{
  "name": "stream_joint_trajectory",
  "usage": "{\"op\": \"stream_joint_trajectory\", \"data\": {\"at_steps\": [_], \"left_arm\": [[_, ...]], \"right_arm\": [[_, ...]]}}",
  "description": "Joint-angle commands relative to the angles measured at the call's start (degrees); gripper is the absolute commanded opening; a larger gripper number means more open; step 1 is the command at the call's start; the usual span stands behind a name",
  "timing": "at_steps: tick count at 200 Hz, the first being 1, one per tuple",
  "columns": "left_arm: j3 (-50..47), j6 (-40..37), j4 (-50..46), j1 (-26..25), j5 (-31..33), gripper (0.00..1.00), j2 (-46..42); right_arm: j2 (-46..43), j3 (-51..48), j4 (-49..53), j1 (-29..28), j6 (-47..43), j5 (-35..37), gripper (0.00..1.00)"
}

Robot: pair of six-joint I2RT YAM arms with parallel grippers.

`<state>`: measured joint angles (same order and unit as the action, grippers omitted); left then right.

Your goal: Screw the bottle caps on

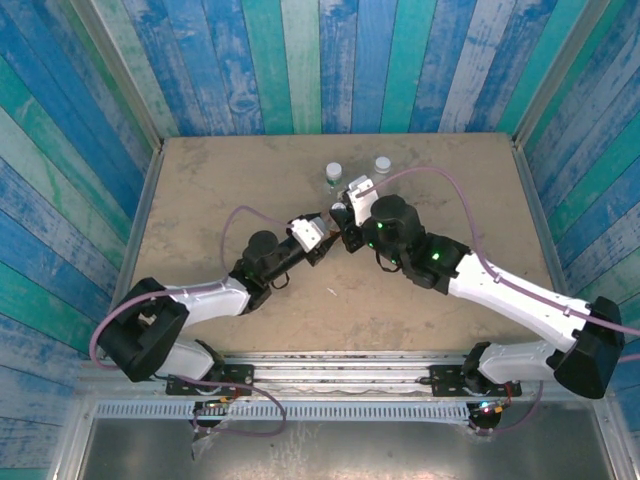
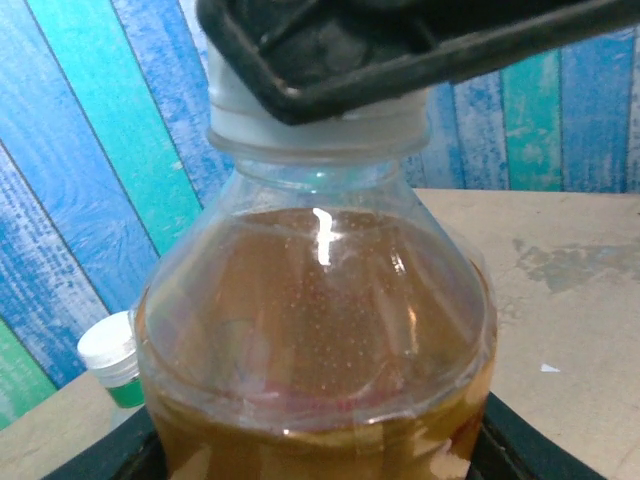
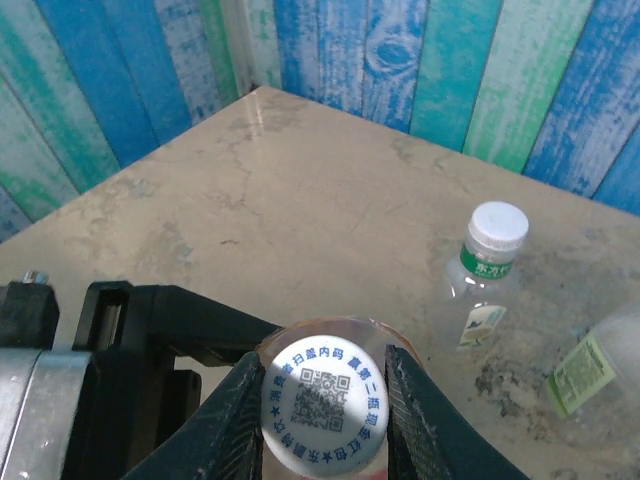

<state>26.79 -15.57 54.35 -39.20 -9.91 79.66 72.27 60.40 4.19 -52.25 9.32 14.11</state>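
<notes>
My left gripper [image 1: 322, 238] is shut on the body of the bottle with orange-amber liquid [image 2: 315, 330], holding it upright just above mid-table. Its black jaws flank the bottle at the lower corners of the left wrist view. A white bottle cap [image 3: 325, 405] printed with a blue code sits on that bottle's neck [image 2: 300, 135]. My right gripper [image 3: 326, 398] is shut on this cap from the right, one finger pressed against each side. Behind stand two clear bottles, each wearing a white cap: one with a green neck band [image 3: 483, 270] and another [image 1: 382, 165] to its right.
The sandy tabletop [image 1: 220, 190] is walled by blue-green painted planks [image 1: 300, 60] at the back and both sides. The two capped bottles stand close behind the grippers, near the back wall. The arms' cables loop over the table around both wrists.
</notes>
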Motion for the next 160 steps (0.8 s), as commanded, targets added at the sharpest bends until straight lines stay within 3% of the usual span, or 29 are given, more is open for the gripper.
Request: {"op": "stream_joint_trajectory", "data": {"at_steps": [1,18,38,52,66,79,127,160], "left_arm": [[0.58,0.59,4.46,1.82,5.75,0.53,1.04],[-2.86,3.50,7.07,4.55,-0.90,0.53,0.63],[-6.88,3.49,11.58,7.10,-12.70,0.53,-0.78],[-7.69,0.07,9.98,7.38,-22.70,0.54,-2.95],[-5.96,-3.97,1.46,7.38,-32.98,0.56,-5.56],[-4.04,-6.39,-5.40,7.38,-38.36,0.56,-7.30],[-0.82,-9.87,-16.30,7.38,-48.73,0.55,-10.41],[-0.90,-9.88,-16.60,7.38,-50.35,0.55,-9.80]], "right_arm": [[-2.91,-2.72,0.21,0.72,-2.11,3.82,0.22],[-6.96,-3.23,1.46,1.05,-15.16,-8.97,0.51],[-10.49,-2.58,6.64,2.08,-23.72,-16.85,0.64],[-12.20,-2.09,9.99,3.45,-29.09,-23.37,0.67],[-13.24,-1.42,13.15,4.15,-34.15,-30.35,0.68],[-13.22,0.19,16.39,4.06,-37.27,-34.61,0.67],[-7.77,6.38,26.10,4.11,-44.39,-41.75,0.61],[-4.20,8.58,27.32,4.16,-44.24,-45.03,0.52]]}}
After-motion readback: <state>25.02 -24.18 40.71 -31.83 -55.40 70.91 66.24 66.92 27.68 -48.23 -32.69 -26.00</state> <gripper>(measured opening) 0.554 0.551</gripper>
